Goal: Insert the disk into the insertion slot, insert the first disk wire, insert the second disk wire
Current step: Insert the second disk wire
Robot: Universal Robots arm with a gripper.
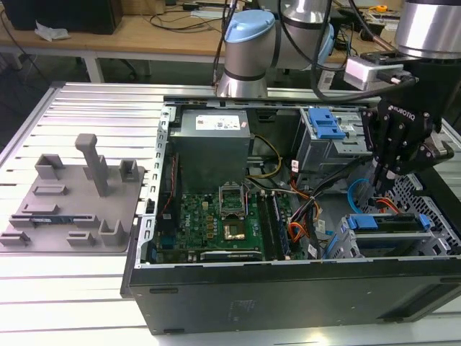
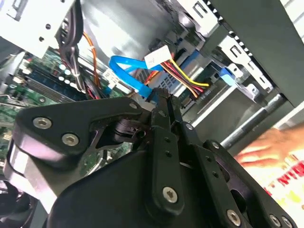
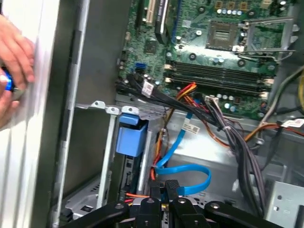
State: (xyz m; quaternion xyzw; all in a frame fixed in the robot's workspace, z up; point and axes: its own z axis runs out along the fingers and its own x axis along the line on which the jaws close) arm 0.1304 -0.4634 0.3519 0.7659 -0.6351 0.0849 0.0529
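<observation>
Hanging at the exterior view's right, the hand [image 1: 379, 189] pinches the second disk wire [image 3: 183, 171] closed-fingered beside the insertion slot [image 1: 389, 238]. The disk [image 1: 385, 223] sits inside it. The first wrist view adds a person's fingers [image 3: 14, 57] outside the case.

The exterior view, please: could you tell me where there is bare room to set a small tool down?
The ribbed metal table is bare in front of the grey fixture plate and behind it, up to the computer case. Inside the case it is crowded: the motherboard, wire bundles, and the gripper by the light-blue cable above the drive cage.
</observation>
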